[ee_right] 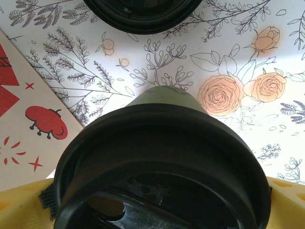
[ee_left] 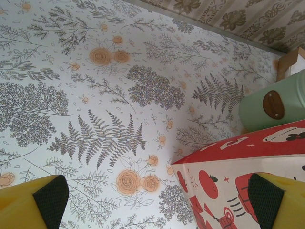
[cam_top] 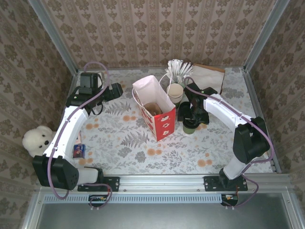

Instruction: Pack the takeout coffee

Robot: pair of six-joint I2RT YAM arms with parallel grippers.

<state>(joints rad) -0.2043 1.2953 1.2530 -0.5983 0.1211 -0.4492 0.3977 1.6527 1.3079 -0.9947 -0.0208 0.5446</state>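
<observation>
Closest to me is the takeout coffee (ee_right: 162, 157). Its black lid sits between my right gripper's (ee_right: 157, 202) yellow fingers (ee_right: 21, 207), and the green wall tapers away below it. The pads lie at either side of the lid, but I cannot tell whether they are pressing or only bracketing it. From above, the cup (cam_top: 189, 127) stands upright on the table (cam_top: 138, 143), just right of the red-and-white paper bag (cam_top: 162, 123).

I judge it light, with a thin paper wall that dents easily and a lid that could pop off if squeezed. I would rather hold the wall just under the lid rim, pinch gently, and keep it level in case it holds liquid.

My right arm bends in from the right edge, with the wrist tipped down over the cup. Just beyond the cup lies a loose black lid (ee_right: 143, 12).

Farther off, my left gripper (cam_top: 114, 90) hangs released and empty, jaws spread wide and facing the bag's far side. A stack of lidless cups (cam_top: 175, 91) stands behind the bag
</observation>
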